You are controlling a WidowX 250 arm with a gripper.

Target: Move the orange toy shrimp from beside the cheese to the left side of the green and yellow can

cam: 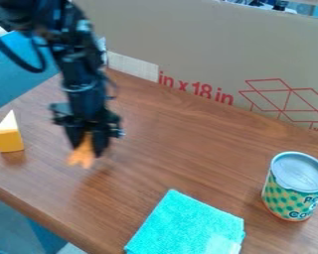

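Observation:
At the left of the camera view, the black gripper hangs above the wooden table, shut on an orange object. The lower part of this object sticks out below the fingers, and its upper part is hidden between them. Left of the gripper stands a yellow wedge with a white slanted top. A folded turquoise cloth lies at the table's front edge. On the right a can with a green and cream pattern stands upright.
A large cardboard panel with red print rises along the table's back edge. The front edge of the wooden table slants down from the left toward the cloth.

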